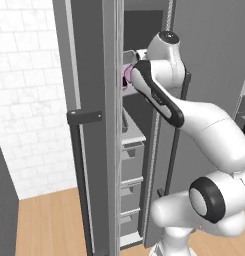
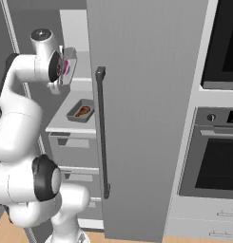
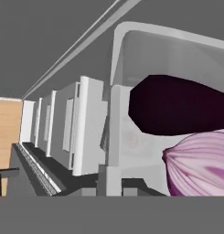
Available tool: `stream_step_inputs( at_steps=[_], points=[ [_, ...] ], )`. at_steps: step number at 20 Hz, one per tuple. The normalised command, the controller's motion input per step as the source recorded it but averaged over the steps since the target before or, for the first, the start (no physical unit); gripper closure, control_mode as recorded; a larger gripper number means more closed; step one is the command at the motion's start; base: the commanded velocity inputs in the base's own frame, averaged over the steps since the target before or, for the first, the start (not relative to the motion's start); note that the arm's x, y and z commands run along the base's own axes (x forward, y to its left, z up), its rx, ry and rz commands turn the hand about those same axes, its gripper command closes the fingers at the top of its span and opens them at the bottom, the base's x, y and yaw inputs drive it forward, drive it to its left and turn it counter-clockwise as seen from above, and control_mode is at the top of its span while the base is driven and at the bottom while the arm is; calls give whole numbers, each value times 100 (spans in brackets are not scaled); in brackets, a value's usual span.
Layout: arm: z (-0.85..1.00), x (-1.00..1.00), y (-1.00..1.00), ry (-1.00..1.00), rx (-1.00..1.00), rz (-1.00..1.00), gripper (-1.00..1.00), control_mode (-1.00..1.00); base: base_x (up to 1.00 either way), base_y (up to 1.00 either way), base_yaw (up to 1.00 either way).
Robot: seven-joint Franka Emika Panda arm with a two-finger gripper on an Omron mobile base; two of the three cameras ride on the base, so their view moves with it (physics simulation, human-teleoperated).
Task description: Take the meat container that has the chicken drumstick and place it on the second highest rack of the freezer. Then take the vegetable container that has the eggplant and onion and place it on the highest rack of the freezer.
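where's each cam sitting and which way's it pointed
left base view: behind the arm's left, facing into the open freezer; the white arm rises from the lower right.
right base view: behind its right, facing the freezer door, with the chicken drumstick on the second highest rack.
hand view: on the hand, looking along the claw at the eggplant and onion.
Shared: both base views show the arm, freezer and onion.

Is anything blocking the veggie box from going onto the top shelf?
Nothing visible does. The end effector holds the vegetable container, with eggplant and onion, level with the highest rack. The drumstick tray sits on the shelf below.
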Motion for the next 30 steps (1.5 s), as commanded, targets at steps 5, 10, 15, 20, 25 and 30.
stream_step_inputs(
  at_steps=[5,10,15,20,25,30],
  points=[
    [0,62,12,5,0,0,100,-100,0,0,0],
    [-12,57,9,0,0,-1,100,-100,0,0,0],
    [-18,62,16,0,-1,-1,100,-100,0,0,0],
    [-8,72,12,1,0,-1,100,-100,0,0,0],
    [0,67,12,1,0,-5,100,-100,0,0,0],
    [-4,27,6,4,-2,-22,100,-100,0,0,0]
  ],
)
